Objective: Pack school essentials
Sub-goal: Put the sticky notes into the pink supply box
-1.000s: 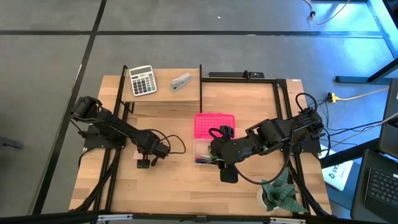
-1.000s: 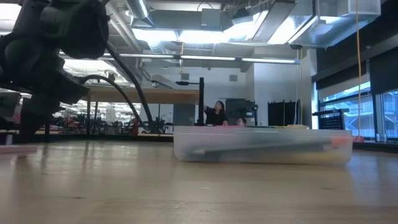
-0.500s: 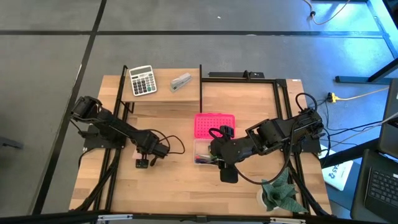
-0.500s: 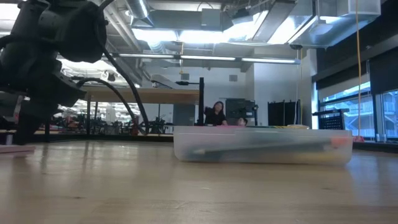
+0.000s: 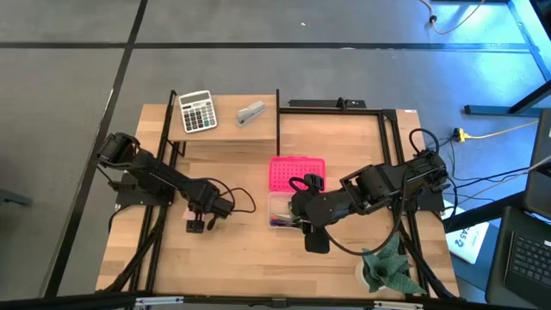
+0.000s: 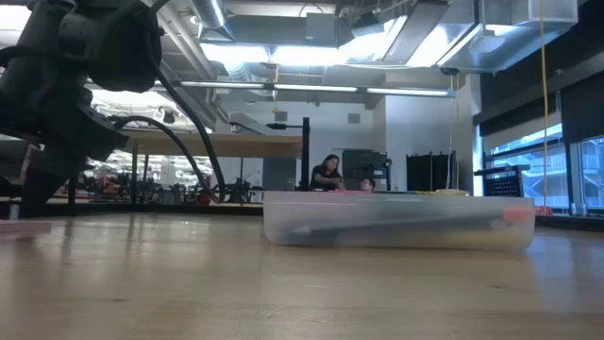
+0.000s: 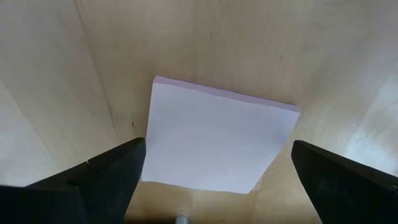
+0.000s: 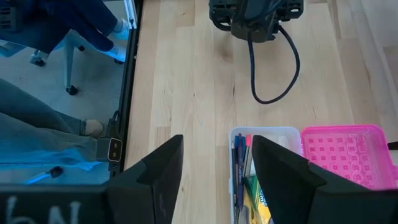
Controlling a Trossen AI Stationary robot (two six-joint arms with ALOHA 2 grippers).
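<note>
While the left gripper (image 7: pixel 214 180) hangs wide open and empty over the pale pink square note pad (image 7: pixel 217 137) (straddling it for pickup), the right gripper (image 8: pixel 214 168), half open and empty, waits at three o'clock by the clear plastic box (image 5: pixel 282 209).

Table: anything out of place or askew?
Nothing spilled or damaged. The pink note pad still lies outside the clear box, flat on the table, skewed between the open left gripper fingers.
</note>
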